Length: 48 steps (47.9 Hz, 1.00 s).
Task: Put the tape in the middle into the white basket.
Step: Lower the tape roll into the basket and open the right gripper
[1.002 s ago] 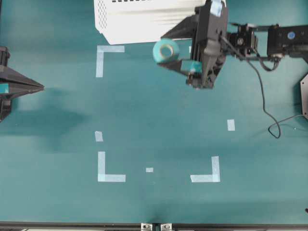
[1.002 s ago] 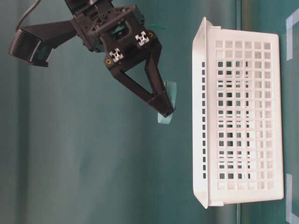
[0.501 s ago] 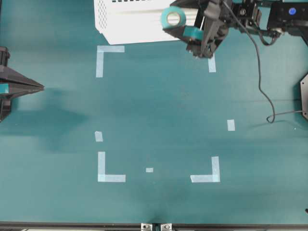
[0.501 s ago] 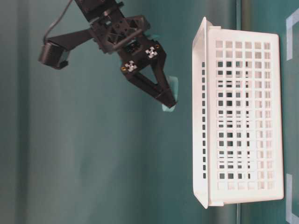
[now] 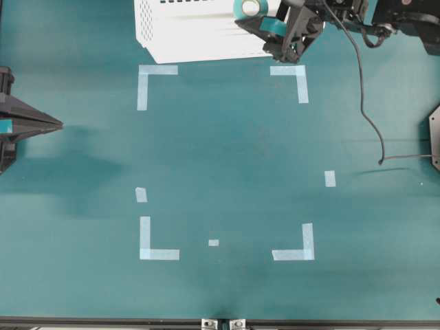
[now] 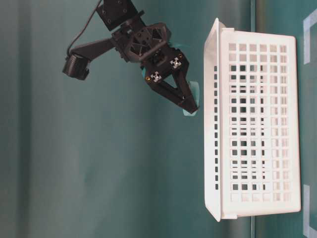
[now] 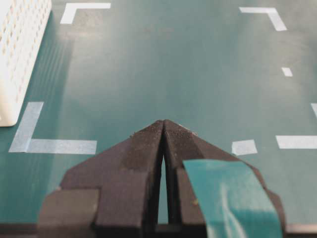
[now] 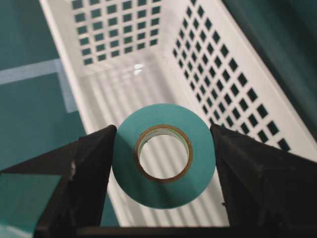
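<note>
The tape [image 8: 163, 196], a light-teal ring with a tan core, is pinched by its outer rim between the black fingers of my right gripper [image 8: 163, 130]. It hangs in the air over the ribbed bottom of the white basket [image 8: 213, 59], inside its near rim. From overhead the tape [image 5: 249, 7] and right gripper [image 5: 256, 12] sit above the basket [image 5: 192, 34] at the top edge. At table level the tape [image 6: 194, 91] shows just at the basket's rim [image 6: 210, 148]. My left gripper [image 5: 58, 125] rests shut at the far left, its tips [image 7: 163, 124] touching.
Pale-blue corner marks [image 5: 157, 70] [image 5: 289, 71] [image 5: 158, 253] [image 5: 294, 253] frame a square on the teal table. Small tape bits [image 5: 330, 179] [image 5: 214, 242] [image 5: 141, 194] lie around it. The right arm's black cable [image 5: 371, 124] hangs on the right.
My right gripper has carried the tape from just in front of the basket to over its rim. The left arm has not moved.
</note>
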{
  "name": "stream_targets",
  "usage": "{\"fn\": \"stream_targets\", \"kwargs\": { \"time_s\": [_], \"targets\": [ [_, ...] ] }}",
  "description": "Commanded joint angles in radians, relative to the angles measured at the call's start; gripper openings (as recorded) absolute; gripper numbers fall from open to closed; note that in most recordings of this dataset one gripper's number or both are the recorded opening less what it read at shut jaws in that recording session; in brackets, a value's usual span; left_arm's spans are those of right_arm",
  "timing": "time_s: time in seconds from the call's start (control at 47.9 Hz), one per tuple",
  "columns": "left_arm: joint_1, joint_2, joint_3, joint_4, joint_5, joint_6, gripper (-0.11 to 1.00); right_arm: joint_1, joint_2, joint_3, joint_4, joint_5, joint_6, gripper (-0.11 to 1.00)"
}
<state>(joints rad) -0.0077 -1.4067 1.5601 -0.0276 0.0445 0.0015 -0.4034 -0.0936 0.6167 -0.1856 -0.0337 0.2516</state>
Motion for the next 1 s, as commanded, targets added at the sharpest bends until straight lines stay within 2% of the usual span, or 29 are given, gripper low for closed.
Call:
{"fn": "stream_targets", "kwargs": {
  "time_s": [0.0,0.313,0.981],
  "targets": [
    [-0.003,0.008,-0.012,0.000,-0.008,0.002,-0.11,-0.012,-0.006,-0.029,-0.006,-0.011,0.000,0.66],
    [-0.002,0.008,-0.012,0.000,-0.008,0.002,-0.11,-0.049,0.003,-0.034,-0.008,-0.009,0.000,0.66],
    [-0.002,0.009,-0.012,0.000,-0.008,0.002,-0.11,-0.066,0.005,-0.025,-0.008,-0.012,0.002,0.66]
  ]
}}
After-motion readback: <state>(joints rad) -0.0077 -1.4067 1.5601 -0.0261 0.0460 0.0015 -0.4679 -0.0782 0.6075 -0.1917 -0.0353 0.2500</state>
